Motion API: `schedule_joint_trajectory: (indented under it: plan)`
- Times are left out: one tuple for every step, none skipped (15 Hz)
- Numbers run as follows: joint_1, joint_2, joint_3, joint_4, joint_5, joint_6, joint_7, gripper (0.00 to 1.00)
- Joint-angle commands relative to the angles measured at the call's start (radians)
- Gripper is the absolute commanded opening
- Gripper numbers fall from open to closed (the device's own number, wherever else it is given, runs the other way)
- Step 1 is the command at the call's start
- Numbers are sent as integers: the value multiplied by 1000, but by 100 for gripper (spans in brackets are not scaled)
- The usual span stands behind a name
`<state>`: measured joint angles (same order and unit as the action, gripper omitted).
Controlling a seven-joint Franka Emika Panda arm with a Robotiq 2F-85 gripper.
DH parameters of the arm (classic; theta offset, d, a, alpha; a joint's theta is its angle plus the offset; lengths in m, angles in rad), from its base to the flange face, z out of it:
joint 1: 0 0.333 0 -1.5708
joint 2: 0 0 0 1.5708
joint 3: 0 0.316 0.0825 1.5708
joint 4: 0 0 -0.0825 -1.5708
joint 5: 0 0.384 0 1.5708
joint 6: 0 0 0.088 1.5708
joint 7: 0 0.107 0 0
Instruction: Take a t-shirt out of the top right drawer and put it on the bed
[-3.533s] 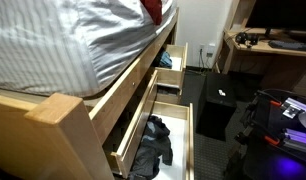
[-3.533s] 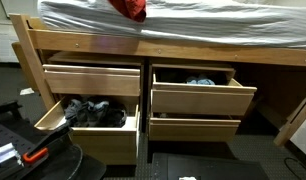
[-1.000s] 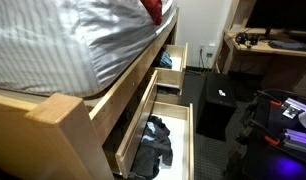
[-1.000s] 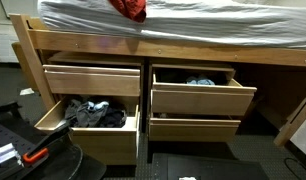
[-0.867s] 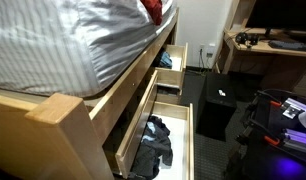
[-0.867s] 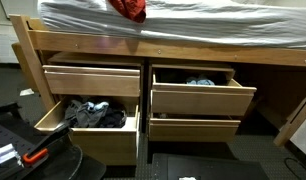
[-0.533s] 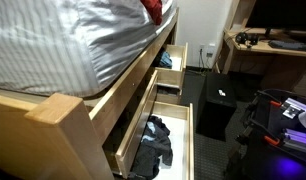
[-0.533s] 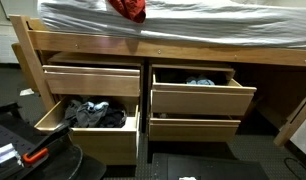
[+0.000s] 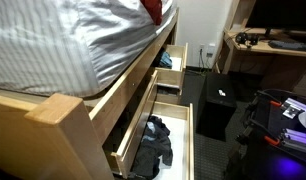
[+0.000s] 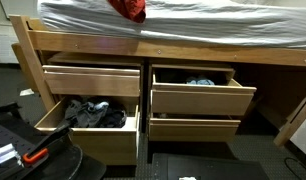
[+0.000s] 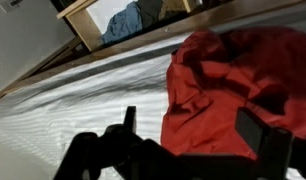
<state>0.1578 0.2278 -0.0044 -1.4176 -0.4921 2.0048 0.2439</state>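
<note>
- The red t-shirt (image 11: 233,75) is pictured bunched on the striped bed (image 11: 83,110). The tool (image 11: 191,118) is spread wide over it, and nothing is clamped between the jaws.
- The task is judged not yet done. The grasp is best begun by lowering the tool, jaws wide, onto the t-shirt and then closing them.
- The tool is shown only in the wrist view and is out of frame in both exterior views. There the red t-shirt (image 10: 128,8) is seen merely as a heap at the upper edge of the picture.
- The top right drawer (image 10: 193,90) is seen open in an exterior view, with a bluish garment (image 10: 200,81) lying inside.
</note>
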Motion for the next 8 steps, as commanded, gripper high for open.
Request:
schedule_joint_trajectory:
  plan:
    - [-6, -12, 8, -34, 13, -2, 2, 100]
    - [-7, -21, 10, -62, 19, 1, 5, 100]
    - [-8, -29, 11, -75, 21, 1, 6, 100]
    - [-9, -36, 12, -84, 23, 2, 6, 100]
    - [-9, -40, 13, -87, 23, 2, 6, 100]
    - [-10, -42, 13, -87, 24, 2, 6, 100]
    - [-10, -42, 13, -87, 24, 2, 6, 100]
    - [-10, -42, 13, -88, 24, 2, 6, 100]
